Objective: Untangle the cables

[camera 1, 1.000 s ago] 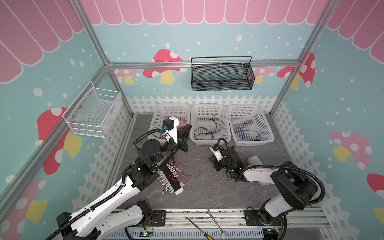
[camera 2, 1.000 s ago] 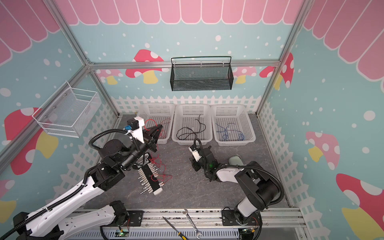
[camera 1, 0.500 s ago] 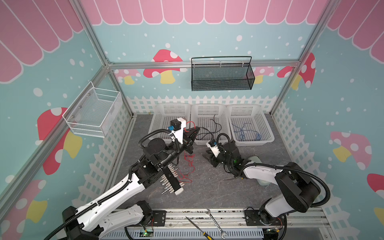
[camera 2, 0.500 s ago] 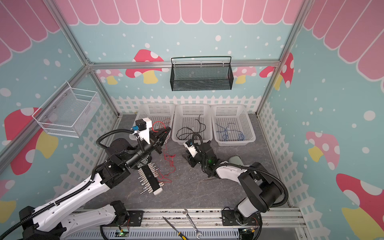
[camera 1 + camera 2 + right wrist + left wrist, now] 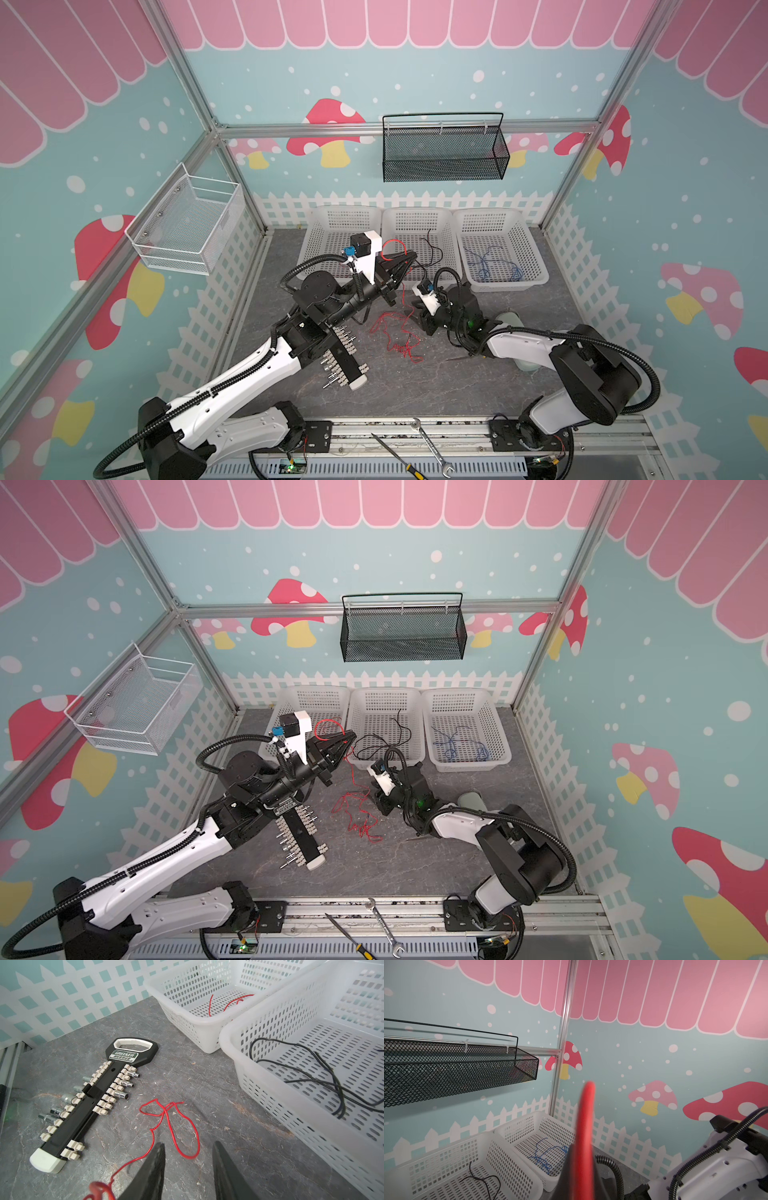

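Two pincers meet over the grey worktop (image 5: 415, 386). Behind the left pincer (image 5: 409, 258), under its arm, a black socket rail (image 5: 345, 365) lies flat. The left pincer hangs above the worktop with its fingers pressed fully together on the red cable (image 5: 586, 1115). A small loop stands up above its tip, and from the tip the cable drops into a loose tangle on the worktop below, between the two pincers. The left wrist view shows the cable only as a red blur rising out of the closed fingers.

The right pincer (image 5: 188, 1145) sits low, just right of that tangle and pointing at it. Its jaws stand partly apart and grip nothing. A loop of the red cable lies on the worktop just ahead of the gap between its fingertips.

Beyond both pincers, three white baskets stand touching in a row. The left basket (image 5: 349, 218), partly hidden behind the left pincer in both top views, holds a short red strand (image 5: 210, 1005). The middle basket (image 5: 417, 220), beyond the right pincer, holds the black cable (image 5: 340, 1103). The right basket (image 5: 486, 222), off to the right pincer's right, holds the blue cable (image 5: 543, 1160).
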Robot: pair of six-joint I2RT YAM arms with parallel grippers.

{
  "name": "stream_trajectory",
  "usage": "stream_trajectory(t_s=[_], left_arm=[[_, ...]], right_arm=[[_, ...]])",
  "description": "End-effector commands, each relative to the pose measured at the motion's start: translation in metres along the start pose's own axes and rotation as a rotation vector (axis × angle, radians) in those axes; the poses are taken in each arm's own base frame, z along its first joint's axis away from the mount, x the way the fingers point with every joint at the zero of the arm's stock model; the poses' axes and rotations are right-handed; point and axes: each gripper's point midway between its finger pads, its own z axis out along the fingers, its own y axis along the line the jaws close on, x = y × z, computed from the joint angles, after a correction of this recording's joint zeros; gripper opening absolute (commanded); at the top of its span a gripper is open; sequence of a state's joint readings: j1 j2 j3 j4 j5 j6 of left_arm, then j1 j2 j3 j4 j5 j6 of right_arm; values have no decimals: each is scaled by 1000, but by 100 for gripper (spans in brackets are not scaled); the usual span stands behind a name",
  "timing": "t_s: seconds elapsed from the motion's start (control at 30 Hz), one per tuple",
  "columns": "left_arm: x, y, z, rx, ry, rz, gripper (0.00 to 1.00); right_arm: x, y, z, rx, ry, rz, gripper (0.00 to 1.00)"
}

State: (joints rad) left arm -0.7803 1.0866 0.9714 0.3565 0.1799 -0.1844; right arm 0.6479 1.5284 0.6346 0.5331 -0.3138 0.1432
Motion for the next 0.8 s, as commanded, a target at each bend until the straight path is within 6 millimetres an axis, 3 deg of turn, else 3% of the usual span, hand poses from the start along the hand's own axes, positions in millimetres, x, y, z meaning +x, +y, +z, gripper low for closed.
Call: stream_trajectory(t_s=[0.0, 0.33, 0.5, 0.77], left_arm=[[-8, 3, 5, -14, -15, -6, 0], [10, 19, 11, -88, 31, 11, 0], [15, 22, 15, -94, 42, 11, 0], [18, 22, 17, -87, 42, 5, 0]], right_arm=[[14, -2, -5, 24, 22, 14, 41], [33, -6, -35, 104, 51, 55, 46], [28, -6, -52, 136, 7, 76, 50], [33, 2, -48, 89, 30, 72, 49]])
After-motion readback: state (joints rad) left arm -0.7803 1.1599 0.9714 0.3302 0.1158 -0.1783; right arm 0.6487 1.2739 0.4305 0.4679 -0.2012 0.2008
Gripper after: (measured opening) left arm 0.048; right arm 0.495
